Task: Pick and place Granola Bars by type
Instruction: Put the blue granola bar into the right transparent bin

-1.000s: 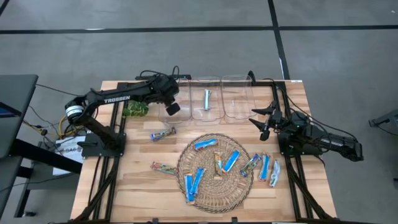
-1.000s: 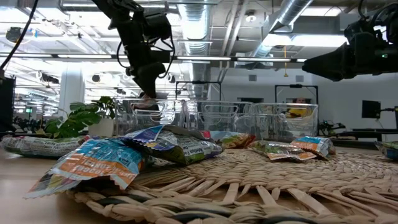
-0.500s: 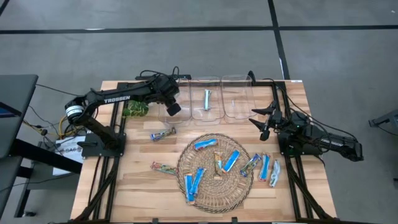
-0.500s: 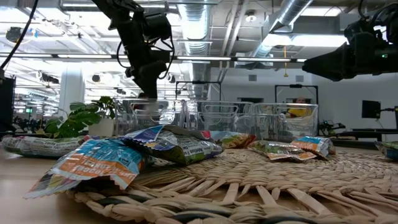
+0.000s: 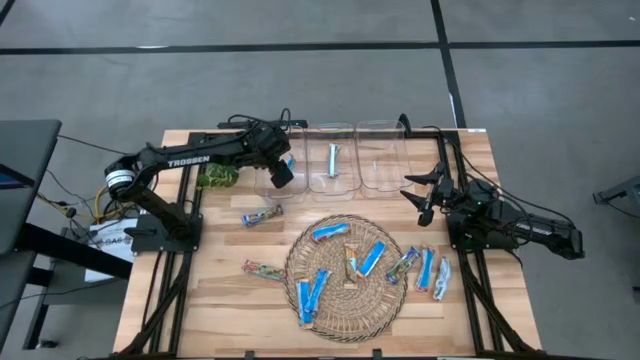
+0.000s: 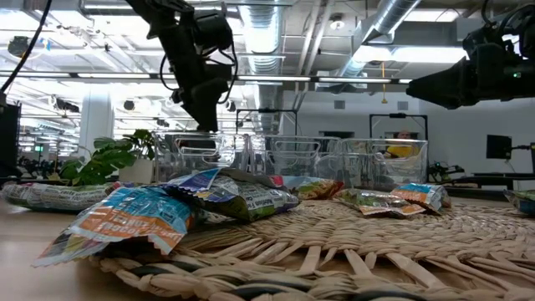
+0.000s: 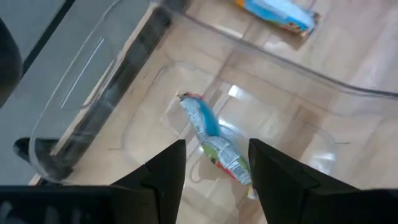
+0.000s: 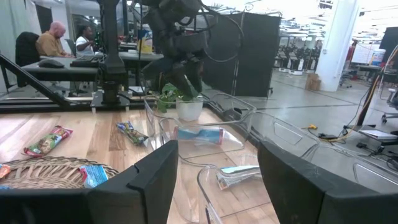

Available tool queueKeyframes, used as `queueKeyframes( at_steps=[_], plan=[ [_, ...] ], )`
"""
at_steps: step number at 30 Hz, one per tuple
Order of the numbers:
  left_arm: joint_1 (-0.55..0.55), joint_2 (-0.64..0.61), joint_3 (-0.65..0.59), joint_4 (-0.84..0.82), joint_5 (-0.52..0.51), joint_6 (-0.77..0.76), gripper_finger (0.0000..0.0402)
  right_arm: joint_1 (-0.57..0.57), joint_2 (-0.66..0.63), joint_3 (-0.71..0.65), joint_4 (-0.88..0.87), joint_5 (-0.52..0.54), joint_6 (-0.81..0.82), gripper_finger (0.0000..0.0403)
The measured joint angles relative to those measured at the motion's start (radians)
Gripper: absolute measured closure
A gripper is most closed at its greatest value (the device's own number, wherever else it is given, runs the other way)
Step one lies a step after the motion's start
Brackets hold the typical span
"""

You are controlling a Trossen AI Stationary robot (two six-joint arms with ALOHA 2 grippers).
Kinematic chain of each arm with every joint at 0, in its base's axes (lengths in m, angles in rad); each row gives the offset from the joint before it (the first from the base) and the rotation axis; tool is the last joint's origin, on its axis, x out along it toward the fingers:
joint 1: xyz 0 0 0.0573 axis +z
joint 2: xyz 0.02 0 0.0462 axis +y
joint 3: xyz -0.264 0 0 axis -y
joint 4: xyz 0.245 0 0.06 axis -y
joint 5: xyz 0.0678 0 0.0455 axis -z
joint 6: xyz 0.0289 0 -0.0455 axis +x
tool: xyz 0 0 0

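While my left gripper hung over the leftmost clear bin, its fingers stood apart with nothing between them, wider than a second before, when they had been nearly closed, and the gripper sat slightly farther toward the middle bin than in the earlier high view. Directly below those fingers, one multicoloured granola bar lay loose on the floor of that leftmost bin, touching neither finger. A pale blue-silver bar lay in the middle bin, unchanged, and the third bin stood beside it toward my right arm. My right gripper waited above the table near the third bin, its fingers parted and holding nothing, in the same place as before. On the round wicker mat several bright blue bars and one multicoloured bar lay where they had been a second earlier. Off the mat, a further bar lay on the table below the leftmost bin, another lay beside the mat's left edge, and a group of three lay at the mat's right edge, all unmoved.
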Motion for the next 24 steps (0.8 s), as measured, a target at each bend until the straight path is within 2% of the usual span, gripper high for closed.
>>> queueKeyframes(
  at_steps=[4, 13, 18, 24],
  plan=[
    [-0.031, -0.026, 0.0, -0.005, 0.028, 0.019, 0.0232, 0.0, 0.0, 0.0, 0.0, 0.0, 0.0, 0.0188],
    [-0.118, -0.174, -0.013, -0.048, 0.042, 0.013, 0.0233, 0.0, 0.0, 0.0, 0.0, 0.0, 0.0, 0.0188],
    [-0.166, -0.281, -0.095, -0.083, 0.067, -0.099, 0.0233, 0.0, 0.0, 0.0, 0.0, 0.0, 0.0, 0.0188],
    [-0.25, -0.424, -0.237, -0.089, 0.083, -0.318, 0.0233, 0.0, 0.0, 0.0, 0.0, 0.0, 0.0, 0.0188]
  ],
)
